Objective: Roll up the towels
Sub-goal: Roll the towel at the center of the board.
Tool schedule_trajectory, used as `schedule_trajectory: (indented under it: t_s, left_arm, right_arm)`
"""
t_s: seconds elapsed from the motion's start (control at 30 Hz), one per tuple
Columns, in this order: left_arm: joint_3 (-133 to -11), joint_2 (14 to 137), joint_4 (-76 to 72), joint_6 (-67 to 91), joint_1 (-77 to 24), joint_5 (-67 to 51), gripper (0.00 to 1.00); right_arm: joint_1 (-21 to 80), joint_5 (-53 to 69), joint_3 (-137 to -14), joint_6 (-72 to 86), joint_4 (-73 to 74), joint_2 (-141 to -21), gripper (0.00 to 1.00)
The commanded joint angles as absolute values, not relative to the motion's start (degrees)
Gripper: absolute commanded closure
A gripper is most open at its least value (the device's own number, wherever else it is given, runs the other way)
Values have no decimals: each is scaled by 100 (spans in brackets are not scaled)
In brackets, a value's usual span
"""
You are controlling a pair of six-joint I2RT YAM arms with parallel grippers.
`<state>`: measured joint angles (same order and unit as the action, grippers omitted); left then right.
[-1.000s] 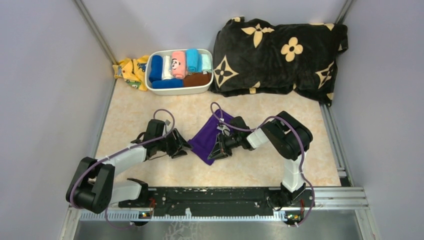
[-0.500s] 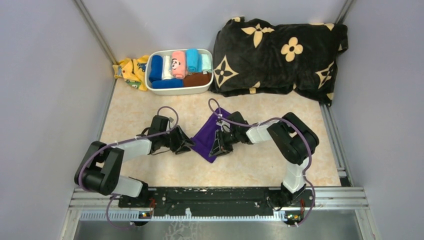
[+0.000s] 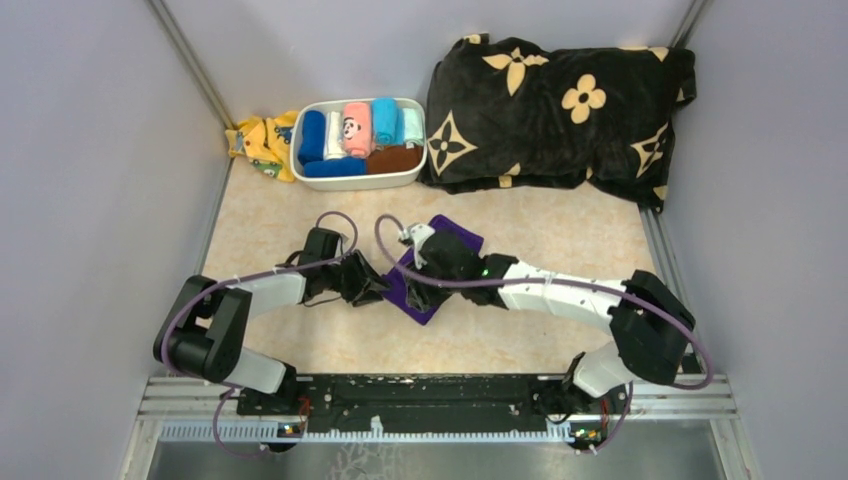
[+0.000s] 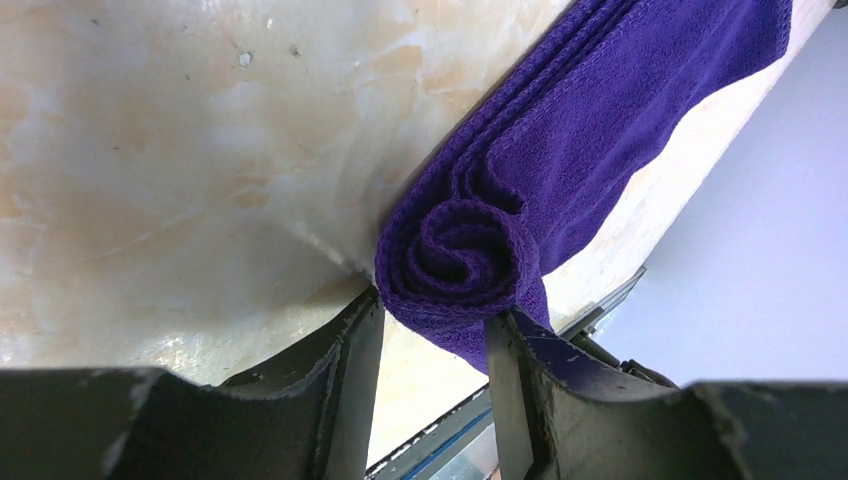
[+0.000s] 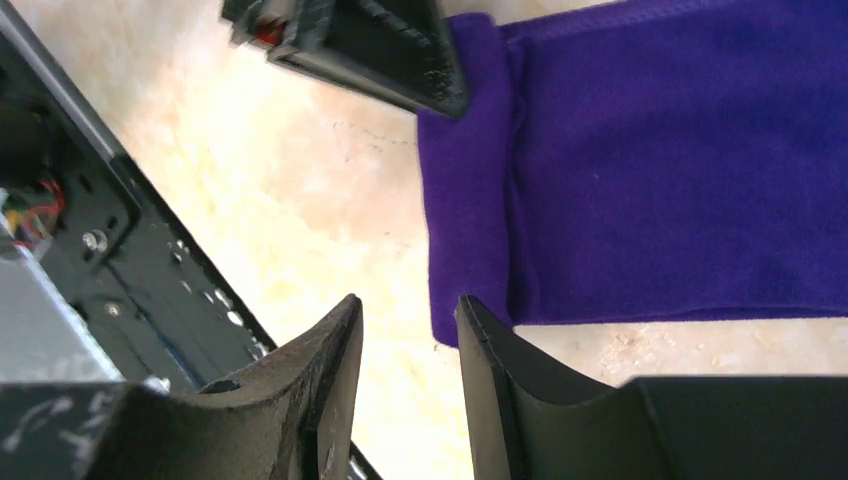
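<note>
The purple towel (image 3: pixel 456 239) lies folded flat on the table, its near-left end wound into a small roll (image 4: pixel 465 255). My left gripper (image 3: pixel 374 287) holds that rolled end between its fingertips (image 4: pixel 435 305), and both fingers touch the roll. My right gripper (image 3: pixel 416 296) hovers over the same end of the towel (image 5: pixel 650 170). It stands open (image 5: pixel 408 302) with only bare table between its fingers, one tip at the roll's edge. The pink panda towel (image 3: pixel 354 126) sits rolled in the white bin (image 3: pixel 408 181).
The bin at the back also holds several rolled cloths in blue, white, teal and brown. A yellow patterned cloth (image 3: pixel 258 140) lies to its left. A big black flowered blanket (image 3: pixel 560 105) fills the back right. The black base rail (image 5: pixel 120 250) runs in front of the right gripper.
My right gripper has opened and let go of the purple towel, and has lifted above it. The left gripper has edged right and narrowed onto the rolled end.
</note>
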<state>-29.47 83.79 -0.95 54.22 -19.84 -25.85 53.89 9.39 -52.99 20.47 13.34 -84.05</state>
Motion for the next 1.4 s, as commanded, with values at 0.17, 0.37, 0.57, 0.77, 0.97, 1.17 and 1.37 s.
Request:
schedule_trajectory:
  t_s: [0.17, 0.37, 0.57, 0.77, 0.97, 1.17, 1.37]
  left_arm:
    - [-2968, 8587, 270, 5339, -1979, -2197, 51]
    - [-3001, 8609, 291, 5333, -1982, -2173, 51]
    - [-3047, 8639, 317, 5306, -1988, -2135, 51]
    - [-3132, 8695, 366, 5252, -1994, -2072, 49]
    - [-3238, 8575, 540, 5198, -1995, -2101, 46]
    - [-3458, 7599, 1383, 4856, -1986, -1572, 35]
    - [-3445, 6770, 2047, 4845, -1976, -1357, 30]
  right_arm:
    - [6798, -1759, -5538, 787, 951, -8665, 60]
    - [7057, -2267, -5704, 512, 927, -9336, 59]
    - [7128, -2484, -5716, 504, 1092, -9903, 57]
    - [7141, -2328, -5617, 548, 1301, -10181, 58]
    - [7137, -1887, -5709, 600, 1612, -10377, 76]
    - [6442, 826, -5612, 856, 1148, -9870, 98]
    - [5420, 3356, -5439, 1769, 216, -9886, 100]
